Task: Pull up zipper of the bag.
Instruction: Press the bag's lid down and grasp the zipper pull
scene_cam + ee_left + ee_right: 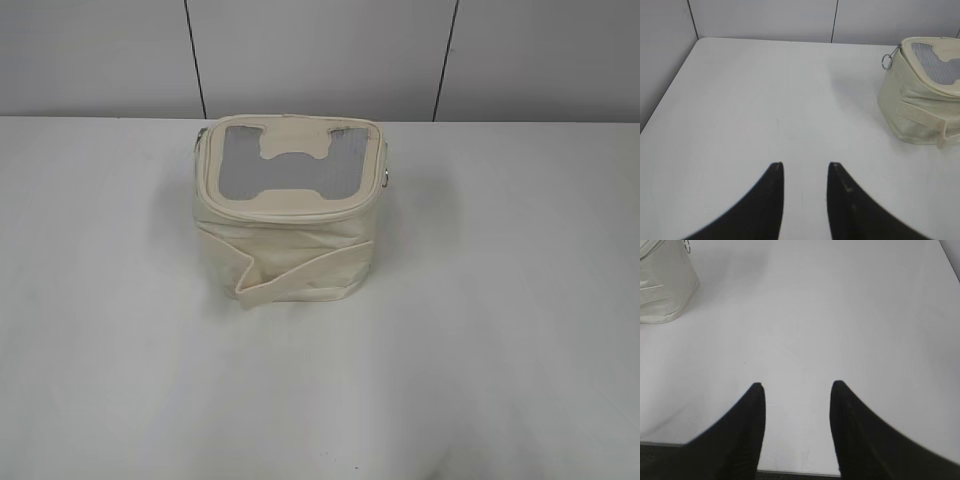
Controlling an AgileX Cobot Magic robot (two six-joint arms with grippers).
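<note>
The small boxy cream bag (pixel 285 250) stands on the white table, its cream top panel bearing a grey see-through bone-shaped patch (pixel 292 150) and a flat strap (pixel 300 280) across its front. The cream zipper (pixel 290 213) runs round the top rim, with silver ring pulls at the right (pixel 386 178) and left (pixel 886 61). The bag also shows in the left wrist view (pixel 917 107) at the right and in the right wrist view (pixel 662 285) at the upper left. My left gripper (pixel 805 165) is open and empty, far from the bag. My right gripper (pixel 797 385) is open and empty near the table's front edge.
The white table (pixel 500 330) spreads round the bag on all sides. A grey panelled wall (pixel 320 55) stands behind it. The table's left edge (pixel 665 100) and front edge (pixel 790 472) show in the wrist views.
</note>
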